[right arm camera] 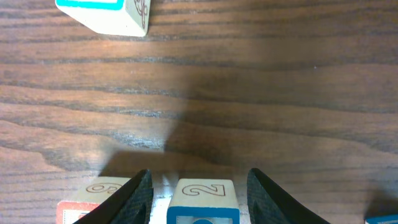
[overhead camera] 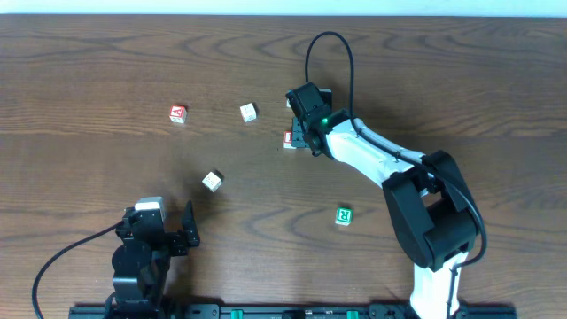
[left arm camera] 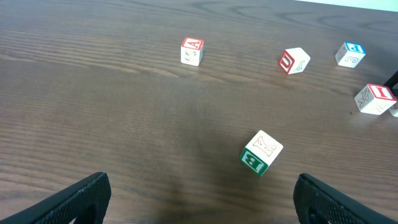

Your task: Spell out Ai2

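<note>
— Where is the 2 cube?

— At the bottom centre of the right wrist view, on the table between the fingers of the right gripper. The jaws are spread and stand just off its sides, so nothing is pinched.

— Which step is this?

— I judge it the setting of the 2 just beside the I cube. Whether they touch I cannot tell. The A cube lies well apart, at the upper left of the overhead view.

— And next?

— A straight lift clear of the 2 without nudging it, then going to a blue-lettered cube near the top of the overhead view.

— Which way does it point?

— Numeral face up, reading upright in the wrist view. A cube has no long axis.

— The left gripper?

— Spread wide, holding nothing.
</note>
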Available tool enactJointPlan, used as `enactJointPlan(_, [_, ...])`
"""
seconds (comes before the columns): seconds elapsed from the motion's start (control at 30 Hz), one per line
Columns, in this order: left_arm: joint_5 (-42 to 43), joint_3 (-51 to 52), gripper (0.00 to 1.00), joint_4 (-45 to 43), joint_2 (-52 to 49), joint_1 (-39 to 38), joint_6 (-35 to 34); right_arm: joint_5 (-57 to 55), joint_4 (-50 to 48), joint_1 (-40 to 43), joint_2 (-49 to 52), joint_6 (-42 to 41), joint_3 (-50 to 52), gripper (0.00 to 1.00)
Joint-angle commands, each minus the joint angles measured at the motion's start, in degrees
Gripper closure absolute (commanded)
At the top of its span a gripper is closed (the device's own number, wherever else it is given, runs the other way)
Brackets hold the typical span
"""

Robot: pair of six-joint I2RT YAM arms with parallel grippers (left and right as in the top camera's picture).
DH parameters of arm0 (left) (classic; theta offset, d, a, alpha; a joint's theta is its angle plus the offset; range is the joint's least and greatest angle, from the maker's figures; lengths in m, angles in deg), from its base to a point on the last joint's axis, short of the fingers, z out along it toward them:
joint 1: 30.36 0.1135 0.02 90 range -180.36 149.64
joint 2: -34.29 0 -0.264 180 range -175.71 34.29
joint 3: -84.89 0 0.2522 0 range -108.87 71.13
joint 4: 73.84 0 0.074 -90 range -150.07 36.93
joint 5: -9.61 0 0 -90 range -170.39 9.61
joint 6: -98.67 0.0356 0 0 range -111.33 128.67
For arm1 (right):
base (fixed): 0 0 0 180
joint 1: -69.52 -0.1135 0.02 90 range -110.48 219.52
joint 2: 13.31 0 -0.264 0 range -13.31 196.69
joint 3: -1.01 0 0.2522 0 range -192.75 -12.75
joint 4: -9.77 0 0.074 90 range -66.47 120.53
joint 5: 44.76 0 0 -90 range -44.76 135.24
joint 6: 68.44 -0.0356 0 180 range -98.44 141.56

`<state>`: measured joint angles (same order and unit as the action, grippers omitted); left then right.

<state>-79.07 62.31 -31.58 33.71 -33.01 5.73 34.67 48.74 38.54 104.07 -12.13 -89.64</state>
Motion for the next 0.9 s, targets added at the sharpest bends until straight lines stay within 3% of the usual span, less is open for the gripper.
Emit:
enactJointPlan(0.0, [0.15,0.90,0.05,0.02,0.35,0.28,0.20,-1.70,-0.81,0.31,0.55,0.13,-0.70,0.51])
enactJointPlan(0.33, [0.15,0.90,0.05,0.02,0.35,0.28,0.20,-1.42,-4.15,2.47,0.52,2.64,-1.57,0.50])
enactJointPlan(0.53, [0.15,0.90,0.05,0.02,0.35,0.28,0.20,-1.25,0.68,2.49,0.48,5.14,-6.47,0.55])
enactJointPlan(0.63, [0.15,0.90,0.05,0.02,0.35,0.28,0.20,-1.16,4.92,2.38,0.48,5.14,-10.25,0.65])
enactJointPlan(0.73, [0.15,0.90,0.05,0.02,0.35,0.28,0.22,0.94,9.68,2.03,0.48,5.73,-14.27,0.99])
enactJointPlan(0.87, [0.15,0.90,0.05,0.02,0.35,0.28,0.20,6.21,12.39,0.85,0.48,7.17,-17.07,0.98])
